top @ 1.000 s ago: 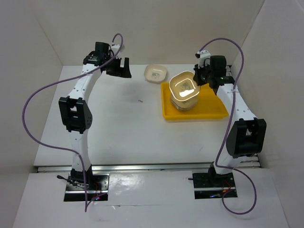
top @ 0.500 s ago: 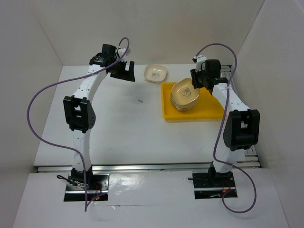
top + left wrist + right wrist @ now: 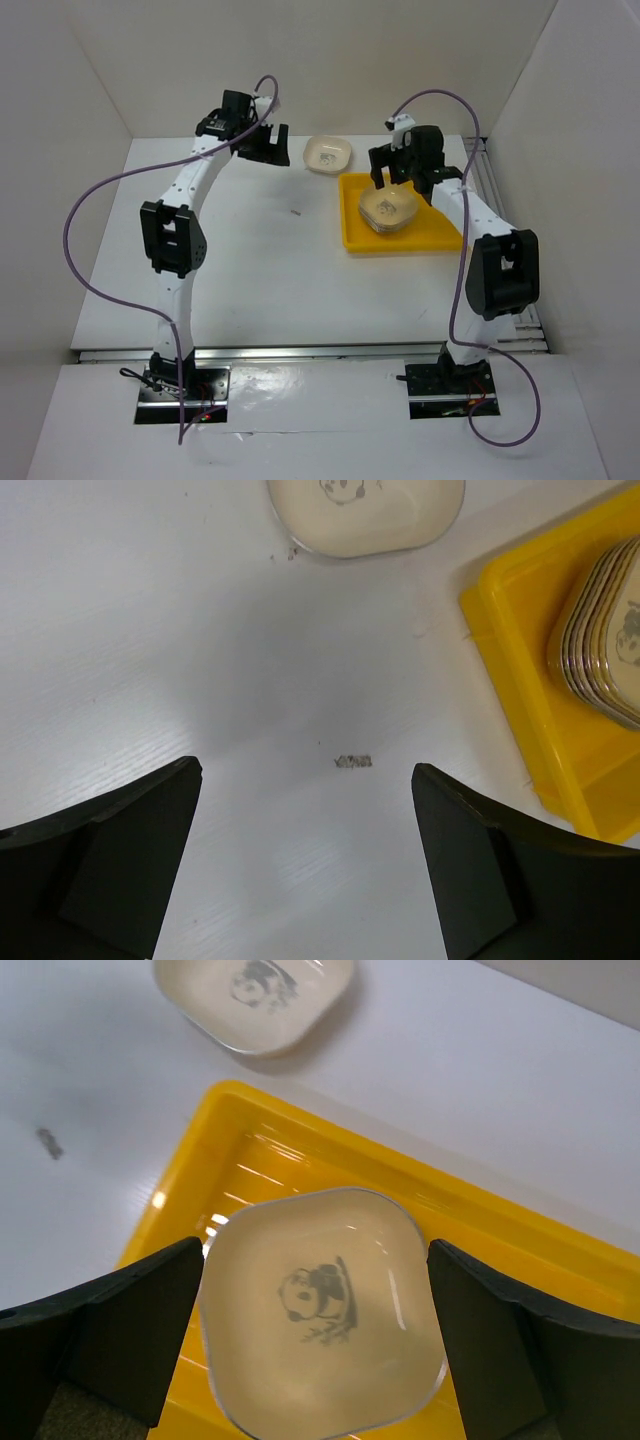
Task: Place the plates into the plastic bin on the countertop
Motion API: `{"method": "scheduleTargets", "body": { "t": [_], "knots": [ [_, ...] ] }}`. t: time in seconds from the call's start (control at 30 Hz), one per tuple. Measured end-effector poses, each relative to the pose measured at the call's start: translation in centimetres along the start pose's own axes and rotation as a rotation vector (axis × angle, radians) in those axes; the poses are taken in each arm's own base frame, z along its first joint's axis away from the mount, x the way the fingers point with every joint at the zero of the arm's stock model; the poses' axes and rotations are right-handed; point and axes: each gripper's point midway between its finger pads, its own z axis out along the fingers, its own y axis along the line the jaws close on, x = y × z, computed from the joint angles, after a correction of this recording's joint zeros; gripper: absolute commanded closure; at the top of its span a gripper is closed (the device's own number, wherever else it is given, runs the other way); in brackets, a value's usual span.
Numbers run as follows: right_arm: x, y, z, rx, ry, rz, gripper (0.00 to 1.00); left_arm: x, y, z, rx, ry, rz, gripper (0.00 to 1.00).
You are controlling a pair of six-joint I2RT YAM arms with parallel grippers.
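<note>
Right claw (image 3: 312, 1255) now wide, plate (image 3: 322, 1345) in bin (image 3: 520, 1250).

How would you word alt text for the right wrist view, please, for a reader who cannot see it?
The open right gripper frames a cream plate with a panda mark lying in the yellow plastic bin. Beyond the bin, a second cream plate sits on the white countertop.

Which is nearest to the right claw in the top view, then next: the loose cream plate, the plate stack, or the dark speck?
1. Plate stack, in the yellow bin, under the right claw.
2. Loose cream plate, on the countertop past the bin's far-left corner.
3. Dark speck, farther left.
</note>
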Motion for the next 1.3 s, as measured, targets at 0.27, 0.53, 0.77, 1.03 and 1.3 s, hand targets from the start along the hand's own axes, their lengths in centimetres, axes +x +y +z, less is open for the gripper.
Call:
{"method": "scheduleTargets", "body": {
  "t": [0.27,0.53,0.77,1.03,1.3],
  "knots": [
    [-0.5,5.6,-3.2,-0.072,-0.058,0.028,0.00,-2.8,0.2,5.5,-0.036,-0.130,-0.081,0.00],
    [-0.7,6.0,-7.3,0.035,-0.116,0.084,0.00,-3.2,1.7,10.8,-0.037,-0.219,-0.231,0.00],
    [-2.2,6.1,-13.4,0.136,-0.252,0.195,0.00,-4.3,2.8,13.7,-0.081,-0.316,-0.285,0.03],
    [-2.4,8.7,-15.4,0.124,-0.263,0.244,0.00,-2.4,2.5,17.9,-0.147,-0.334,-0.288,0.12],
    [-1.7,9.1,-15.7,0.160,-0.233,0.253,0.00,-0.6,1.6,19.9,-0.196,-0.314,-0.259,0.48]
  ]
}}
